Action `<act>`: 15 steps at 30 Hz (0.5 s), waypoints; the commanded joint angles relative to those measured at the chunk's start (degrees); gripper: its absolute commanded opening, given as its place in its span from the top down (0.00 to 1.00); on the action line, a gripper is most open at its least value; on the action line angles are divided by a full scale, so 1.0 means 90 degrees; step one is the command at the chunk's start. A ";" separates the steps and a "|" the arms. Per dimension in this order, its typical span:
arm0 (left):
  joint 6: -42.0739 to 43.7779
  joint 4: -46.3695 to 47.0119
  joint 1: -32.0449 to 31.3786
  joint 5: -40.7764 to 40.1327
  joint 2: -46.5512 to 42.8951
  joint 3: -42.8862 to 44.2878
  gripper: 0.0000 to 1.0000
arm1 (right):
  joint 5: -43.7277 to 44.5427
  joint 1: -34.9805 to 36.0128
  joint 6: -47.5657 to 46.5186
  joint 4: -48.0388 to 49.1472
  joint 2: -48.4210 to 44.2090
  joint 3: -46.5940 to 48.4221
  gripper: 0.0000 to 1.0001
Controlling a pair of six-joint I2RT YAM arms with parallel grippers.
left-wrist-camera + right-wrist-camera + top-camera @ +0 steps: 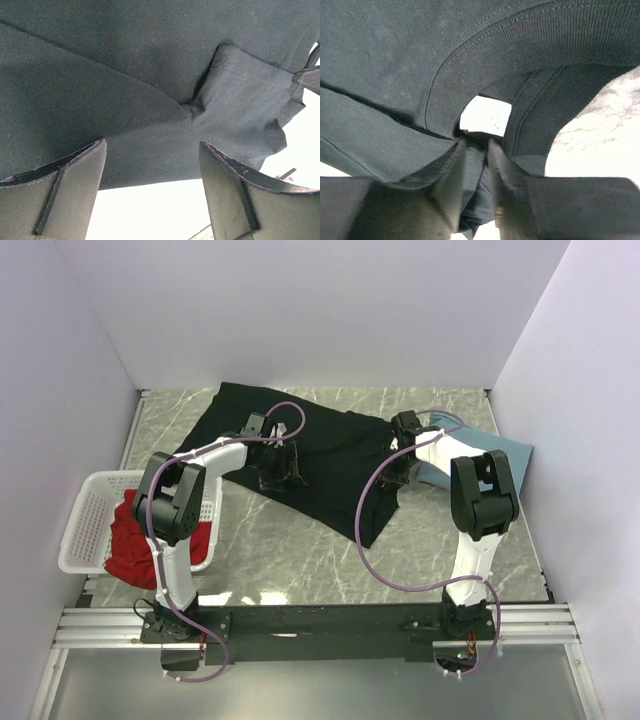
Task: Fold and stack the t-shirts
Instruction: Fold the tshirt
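Observation:
The large black t-shirt (pixel 320 455) lies spread across the middle of the table, and its right part hangs in folds. My left gripper (pixel 277 472) is open over it. In the left wrist view (pixel 152 145) the fingers stand wide apart at the hem of the black cloth (pixel 150 75), holding nothing. My right gripper (pixel 399 468) is at the shirt's right edge. In the right wrist view (pixel 477 145) it is closing on black cloth beside the ribbed collar (pixel 520 45). The dusty-blue t-shirt (pixel 500 455) lies at the right, partly under my right arm. The red t-shirt (pixel 135 545) lies in the basket.
A white latticed basket (pixel 85 525) stands at the left edge of the marble table (pixel 300 560). White walls close in the back and both sides. Purple cables loop from both arms over the table.

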 commanded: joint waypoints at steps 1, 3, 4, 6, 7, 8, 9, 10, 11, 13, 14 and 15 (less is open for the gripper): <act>-0.0030 0.0055 -0.0024 -0.0191 0.0050 0.0014 0.20 | -0.0082 0.0053 -0.0009 0.0149 0.0098 -0.0057 0.70; -0.0030 0.0055 -0.0024 -0.0201 0.0050 -0.0025 0.20 | -0.0141 0.0052 -0.0009 0.0149 0.0118 -0.0018 0.75; -0.0030 0.0065 -0.0024 -0.0201 0.0040 -0.0035 0.20 | -0.0131 0.0052 -0.0009 0.0149 0.0128 0.0001 0.80; -0.0030 0.0075 -0.0024 -0.0210 0.0021 -0.0093 0.20 | -0.0073 0.0062 -0.0038 0.0081 0.0109 0.0060 0.84; -0.0030 0.0075 -0.0024 -0.0210 0.0001 -0.0113 0.20 | -0.0053 0.0053 -0.0048 0.0071 0.0060 0.0080 0.88; -0.0030 0.0085 -0.0024 -0.0210 -0.0008 -0.0133 0.20 | -0.0014 0.0062 -0.0067 0.0013 0.0021 0.0109 0.90; -0.0040 0.0094 -0.0024 -0.0210 0.0001 -0.0171 0.20 | 0.0015 0.0053 -0.0096 0.0003 -0.0018 0.0138 0.91; -0.0040 0.0104 -0.0024 -0.0220 -0.0018 -0.0191 0.20 | 0.0093 0.0062 -0.0106 -0.0027 -0.0105 0.0158 0.92; -0.0040 0.0095 -0.0024 -0.0220 -0.0009 -0.0230 0.20 | 0.0123 0.0062 -0.0126 -0.0095 -0.0145 0.0187 0.93; -0.0030 0.0104 -0.0024 -0.0240 -0.0018 -0.0260 0.20 | 0.0181 0.0062 -0.0145 -0.0144 -0.0252 0.0275 0.94; -0.0021 0.0104 -0.0024 -0.0240 -0.0009 -0.0289 0.20 | 0.0239 0.0053 -0.0174 -0.0183 -0.0282 0.0304 0.94; -0.0021 0.0095 -0.0024 -0.0249 -0.0008 -0.0308 0.20 | 0.0269 0.0062 -0.0175 -0.0202 -0.0321 0.0353 0.94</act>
